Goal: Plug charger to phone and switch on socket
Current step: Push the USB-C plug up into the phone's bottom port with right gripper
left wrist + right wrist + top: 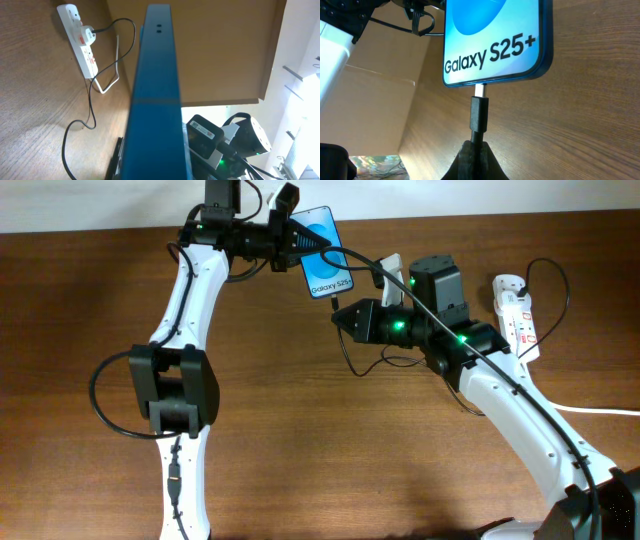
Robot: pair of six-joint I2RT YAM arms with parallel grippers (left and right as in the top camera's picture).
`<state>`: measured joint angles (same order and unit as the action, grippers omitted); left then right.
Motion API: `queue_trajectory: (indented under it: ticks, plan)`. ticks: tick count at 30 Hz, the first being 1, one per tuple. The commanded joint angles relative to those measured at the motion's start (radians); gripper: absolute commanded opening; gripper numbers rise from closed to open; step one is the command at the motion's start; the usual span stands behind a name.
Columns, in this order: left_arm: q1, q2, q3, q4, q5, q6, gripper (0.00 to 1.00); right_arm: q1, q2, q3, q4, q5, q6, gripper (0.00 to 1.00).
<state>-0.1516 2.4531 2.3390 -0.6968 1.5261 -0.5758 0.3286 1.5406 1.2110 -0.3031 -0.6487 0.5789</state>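
My left gripper [300,238] is shut on the phone [325,252], holding it above the table at the back centre. The phone's blue screen and white "Galaxy S25+" strip show at the top centre of the right wrist view [495,40]; in the left wrist view I see its blue edge [157,95]. My right gripper [342,316] is shut on the charger's black connector [479,115], whose metal tip meets the phone's bottom edge. The charger cable [90,107] runs to a plug in the socket [518,315], a white power strip at the right, also seen in the left wrist view [80,37].
The socket's thick white cord [600,410] trails off to the right edge. A black loop of cord [111,82] lies beside the strip. A pale wall runs along the table's back edge [500,195]. Both arms' black wires hang near the phone.
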Motion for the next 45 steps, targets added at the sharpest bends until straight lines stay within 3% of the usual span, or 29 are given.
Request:
queue_trajectory:
  ticks: [1, 28, 45]
  plan:
    - [-0.006, -0.03, 0.005, -0.001, 0.035, 0.001, 0.0, -0.002, 0.004, 0.001, 0.005, -0.009, -0.014, 0.04]
    - [-0.085, -0.03, 0.005, -0.03, 0.048, 0.002, 0.0, -0.05, 0.004, 0.001, 0.074, 0.006, -0.021, 0.04]
    - [-0.091, -0.03, 0.005, -0.054, 0.048, 0.109, 0.0, -0.089, 0.004, 0.001, 0.091, -0.084, -0.048, 0.04]
